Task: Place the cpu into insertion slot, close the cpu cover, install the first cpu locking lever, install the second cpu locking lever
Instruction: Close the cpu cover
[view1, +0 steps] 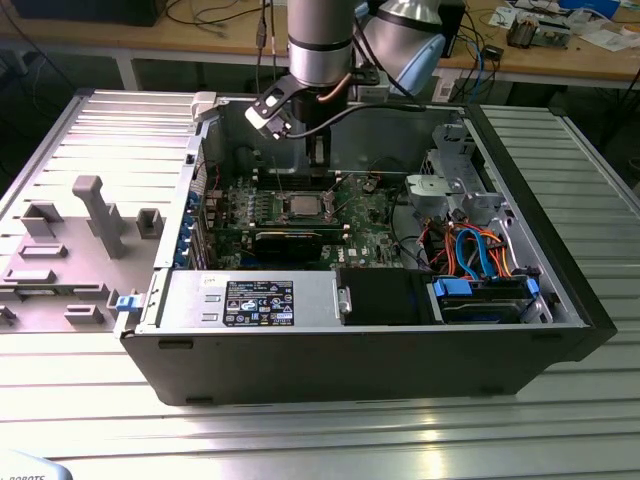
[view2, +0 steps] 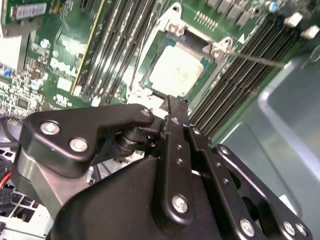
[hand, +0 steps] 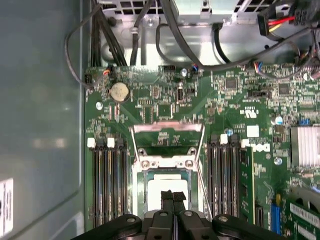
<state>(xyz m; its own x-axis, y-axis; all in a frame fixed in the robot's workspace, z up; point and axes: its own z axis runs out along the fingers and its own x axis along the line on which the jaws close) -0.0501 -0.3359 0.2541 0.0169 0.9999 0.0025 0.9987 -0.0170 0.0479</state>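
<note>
Two black fingertips of the gripper (hand: 173, 197) are pressed together on nothing, hanging just above the cpu (hand: 156, 192). In the exterior view the cpu lies a little left of the frame's centre, seated flat in the insertion slot (view2: 216, 49). Beyond the chip the cpu cover (hand: 167, 129) appears to stand raised, so we judge closing it to be the step in hand, which calls for tipping that thin frame down over the chip without scraping it.
</note>
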